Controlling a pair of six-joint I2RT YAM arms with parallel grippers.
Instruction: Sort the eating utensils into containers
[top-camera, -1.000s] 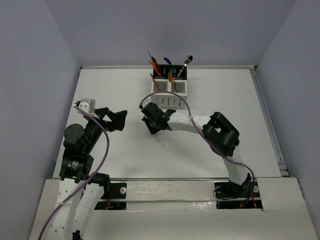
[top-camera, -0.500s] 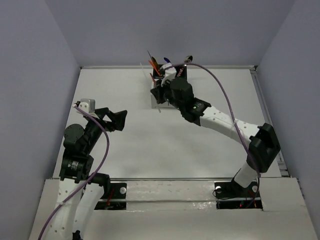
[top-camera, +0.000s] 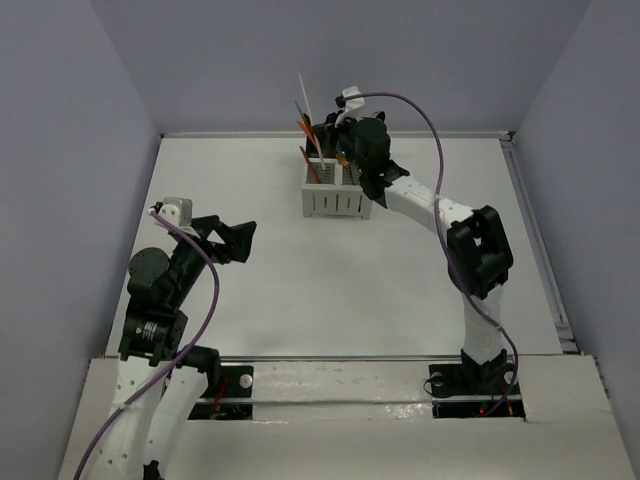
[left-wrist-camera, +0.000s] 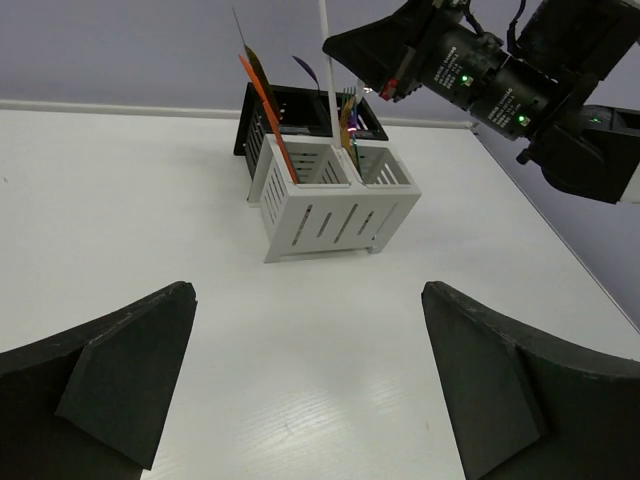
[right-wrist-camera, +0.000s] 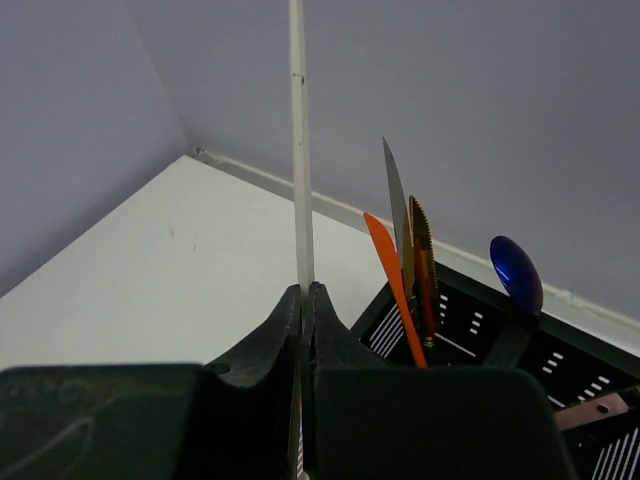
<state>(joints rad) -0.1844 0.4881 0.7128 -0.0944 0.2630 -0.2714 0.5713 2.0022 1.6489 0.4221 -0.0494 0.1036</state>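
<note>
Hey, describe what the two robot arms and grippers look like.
The left arm and right arm mix white links with black joints; each trails a purple cable. The left gripper and right gripper have matte black wedge-shaped fingers. Small green lights glow on the right arm.

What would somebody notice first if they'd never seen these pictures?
The right arm reaches to the far edge of the table, its jaws pinched shut on a tall pale chopstick standing straight up at the white caddy. Beside it poke up an orange knife and a shiny blue spoon.
</note>
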